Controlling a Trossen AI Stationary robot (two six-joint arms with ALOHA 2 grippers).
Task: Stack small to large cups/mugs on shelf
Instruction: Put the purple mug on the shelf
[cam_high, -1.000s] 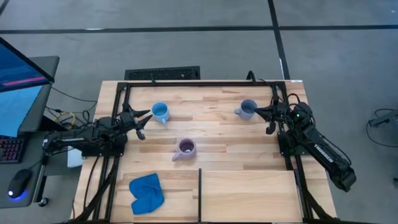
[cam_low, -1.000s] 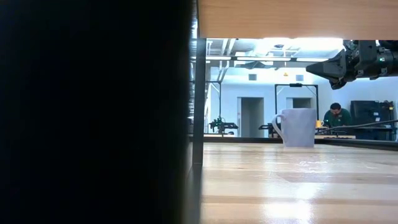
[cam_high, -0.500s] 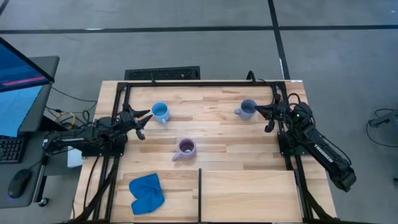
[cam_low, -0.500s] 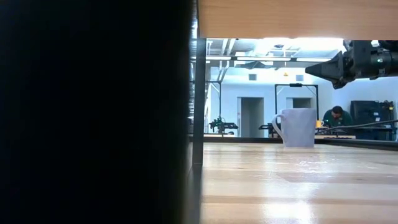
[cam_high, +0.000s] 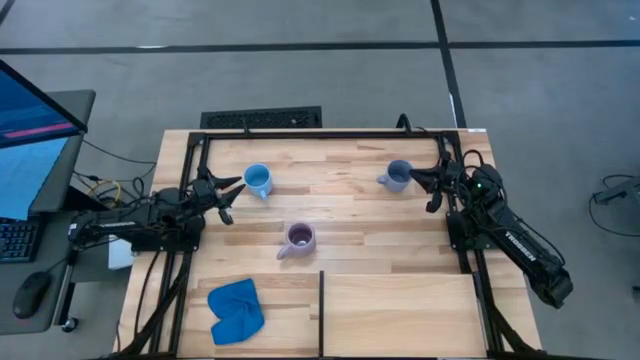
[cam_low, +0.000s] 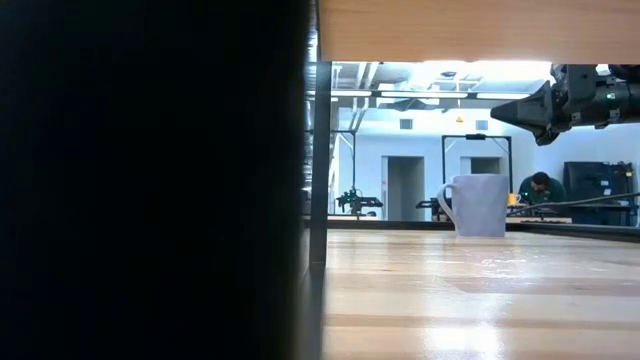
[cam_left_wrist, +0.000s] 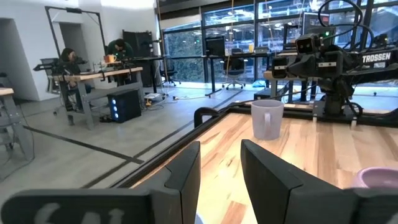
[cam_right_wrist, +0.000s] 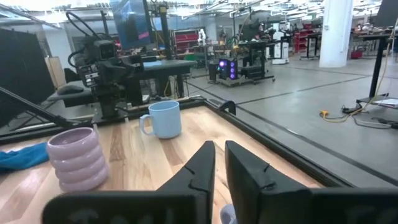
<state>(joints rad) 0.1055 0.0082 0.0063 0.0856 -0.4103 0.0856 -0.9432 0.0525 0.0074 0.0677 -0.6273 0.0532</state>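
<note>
Three mugs stand upright on their bases on the wooden table (cam_high: 350, 215). The light sky-blue mug (cam_high: 257, 181) is far left, the grey-blue mug (cam_high: 398, 176) far right, and the ribbed lilac mug (cam_high: 299, 238) in the middle. My left gripper (cam_high: 232, 198) is open just left of the sky-blue mug and touches nothing. My right gripper (cam_high: 424, 190) is open just right of the grey-blue mug (cam_low: 478, 205), above its height (cam_low: 497, 108), and also touches nothing. The shelf (cam_high: 400, 310) is the railed wooden panel at the near right.
A bright blue cloth (cam_high: 236, 309) lies at the table's near left. Black rails (cam_high: 320, 132) frame the table. The shelf's underside (cam_low: 470, 30) and a black post (cam_low: 319, 160) show in the low view. A person (cam_low: 541, 186) sits in the room beyond.
</note>
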